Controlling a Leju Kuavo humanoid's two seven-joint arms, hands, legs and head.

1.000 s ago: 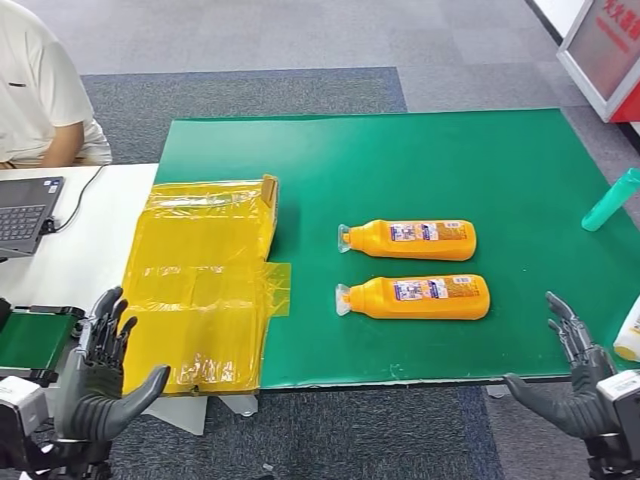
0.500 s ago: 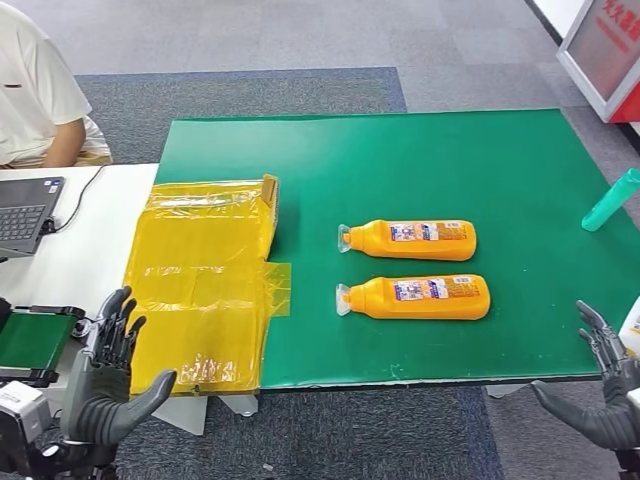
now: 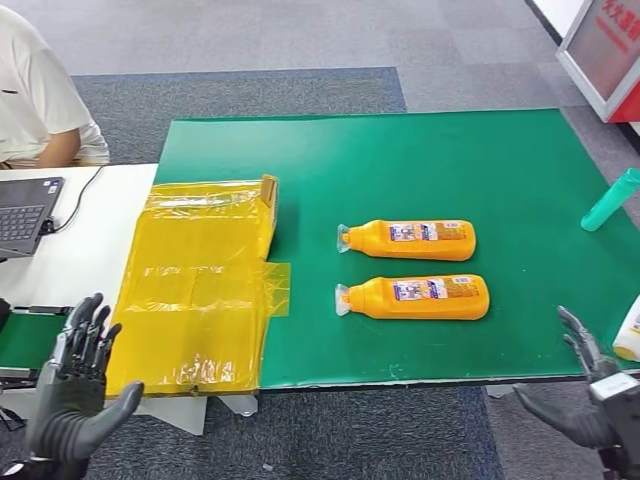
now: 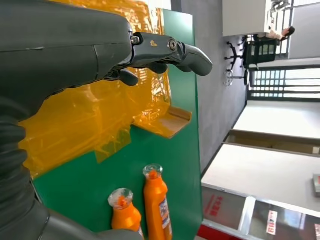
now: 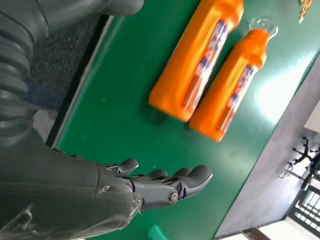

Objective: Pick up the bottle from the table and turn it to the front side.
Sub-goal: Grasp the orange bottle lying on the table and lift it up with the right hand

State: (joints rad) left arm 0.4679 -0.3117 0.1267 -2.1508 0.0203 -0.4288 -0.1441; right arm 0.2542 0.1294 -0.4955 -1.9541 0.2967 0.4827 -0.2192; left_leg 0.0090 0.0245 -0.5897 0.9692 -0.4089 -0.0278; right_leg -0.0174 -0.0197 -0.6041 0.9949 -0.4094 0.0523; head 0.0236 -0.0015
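Two orange bottles lie on their sides on the green table (image 3: pixel 453 160), caps pointing left, labels facing up. The near bottle (image 3: pixel 417 297) (image 5: pixel 192 60) (image 4: pixel 124 217) is closest to the front edge; the far bottle (image 3: pixel 411 239) (image 5: pixel 230 90) (image 4: pixel 156 202) lies parallel behind it. My left hand (image 3: pixel 72 390) (image 4: pixel 113 45) hangs open below the table's front left, fingers spread, holding nothing. Low at the right, off the table's front edge, my right hand (image 3: pixel 589 395) (image 5: pixel 151 187) is open and empty, well to the right of the near bottle.
A flattened cardboard box wrapped in yellow tape covers the table's left end. A teal bottle (image 3: pixel 610 200) lies at the far right edge, a white item (image 3: pixel 630 335) near my right hand. A person (image 3: pixel 38 95) sits at a white desk with a laptop (image 3: pixel 23 210).
My left hand has dropped lower and moved left. My right hand sank toward the lower right half a second ago and has since shifted slightly left. The bottles have not moved.
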